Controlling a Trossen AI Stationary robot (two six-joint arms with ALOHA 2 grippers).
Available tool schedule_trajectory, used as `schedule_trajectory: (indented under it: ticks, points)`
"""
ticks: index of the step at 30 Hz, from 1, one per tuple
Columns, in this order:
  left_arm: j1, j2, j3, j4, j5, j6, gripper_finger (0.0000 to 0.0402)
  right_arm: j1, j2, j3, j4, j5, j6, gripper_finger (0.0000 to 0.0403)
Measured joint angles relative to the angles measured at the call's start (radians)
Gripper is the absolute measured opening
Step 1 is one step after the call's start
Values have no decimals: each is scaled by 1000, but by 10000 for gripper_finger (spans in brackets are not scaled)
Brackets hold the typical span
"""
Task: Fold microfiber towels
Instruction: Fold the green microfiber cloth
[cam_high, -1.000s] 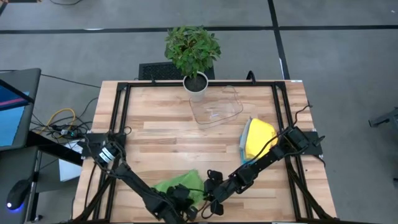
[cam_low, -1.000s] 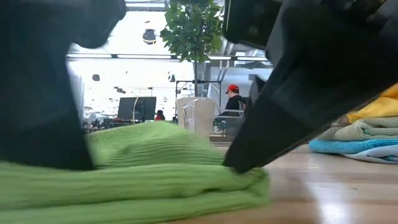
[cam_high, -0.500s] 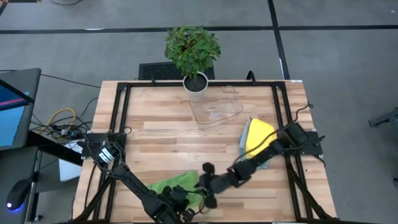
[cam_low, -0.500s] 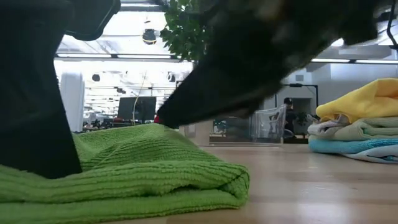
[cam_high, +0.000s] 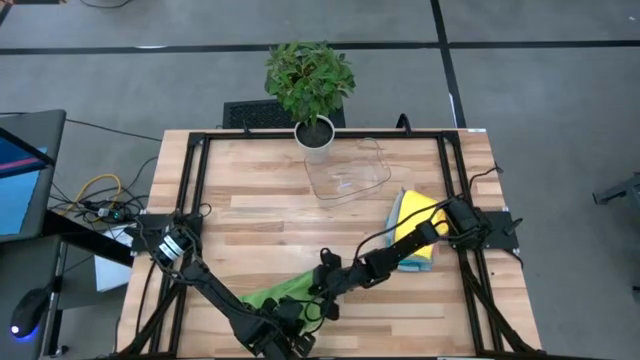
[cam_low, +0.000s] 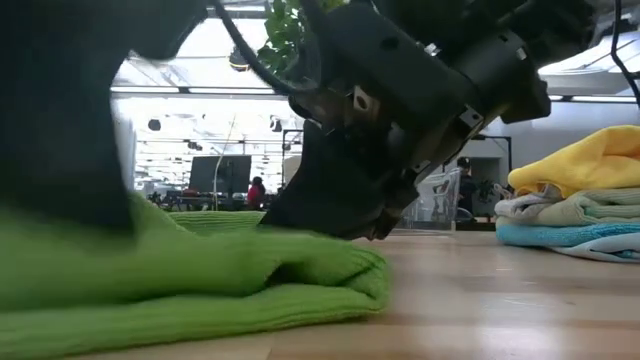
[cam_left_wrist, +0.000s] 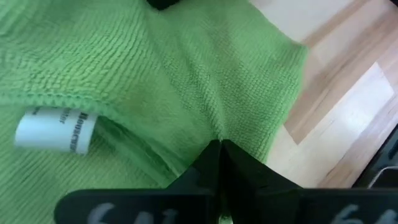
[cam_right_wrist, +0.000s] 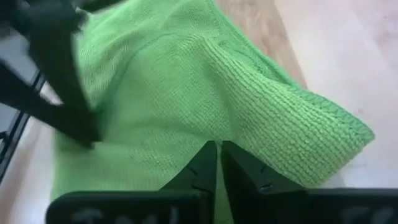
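Both arms partly hide the ribbed green microfiber towel (cam_high: 283, 295) at the table's near edge; the left gripper (cam_left_wrist: 219, 149) pinches its folds and the right gripper (cam_right_wrist: 218, 149), still slightly open, rests on them.

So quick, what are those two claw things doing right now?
Left gripper: jaws closed, pinching the green towel.
Right gripper: jaws nearly together, pressed on the same green towel; an actual grip cannot be told.

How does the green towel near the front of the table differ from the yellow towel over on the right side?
The green towel lies alone on the bare wood at the front edge, while the yellow towel tops a stack of other towels at the right. Both arms are on the green towel, the left end effector and right end effector pressed into it; nothing touches the yellow towel. Both are soft ribbed cloths.
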Motion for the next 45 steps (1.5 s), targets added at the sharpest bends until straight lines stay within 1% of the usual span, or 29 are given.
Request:
schedule_trajectory:
  ticks: [2, 4, 6, 8, 10, 11, 13, 15, 17, 18, 21, 23, 28, 30, 33, 37, 42, 45]
  points:
    - [7, -33, 1, -14, -9, -5, 4, -6, 0, -1, 4, 0, -1, 51]
    - [6, -85, 25, -73, -85, 6, 4, -10, 0, -1, 5, 0, -12, 48]
    - [-3, -132, 44, -153, -187, 6, 4, -10, 0, -1, 4, 1, -17, 45]
    - [-9, -145, 44, -253, -264, -44, 4, -4, 0, -1, 4, 3, -18, 42]
    - [-11, -134, 33, -337, -274, -99, 4, -1, 0, -1, 5, 6, -26, 39]
    - [-10, -134, 25, -340, -264, -114, 4, -1, 0, -1, 6, 6, -28, 37]
    - [-9, -140, -2, -290, -268, -140, 4, -1, 0, -1, 6, 4, -27, 34]
    - [-12, -138, -40, -246, -319, -180, 4, -1, 0, -1, 6, 4, -23, 32]
    - [-6, -137, -79, -210, -348, -188, 4, -1, 0, -1, 6, 3, -23, 29]
    - [1, -138, -104, -168, -346, -186, 4, -1, 0, -1, 6, 4, -23, 29]
    - [16, -138, -185, -54, -281, -129, 4, 0, 0, -2, 8, 3, -22, 29]
    - [23, -138, -241, 7, -265, -114, 4, 0, 0, -2, 8, 0, -21, 30]
    - [44, -144, -334, 17, -222, -237, 4, 8, -13, -3, 3, -48, -20, 28]
    - [48, -147, -346, 37, -213, -251, 4, 19, -38, -5, -5, -48, -34, 24]
    - [48, -145, -348, 74, -230, -238, 4, 41, -80, -5, 1, -36, -67, 17]
    - [55, -143, -350, 115, -232, -206, 4, 89, -113, -1, 61, -4, -114, 18]
    - [62, -143, -349, 120, -228, -203, 4, 142, -47, -4, 97, 35, -108, 26]
    - [62, -142, -349, 122, -233, -217, 4, 163, 10, -3, 168, 37, -97, 21]
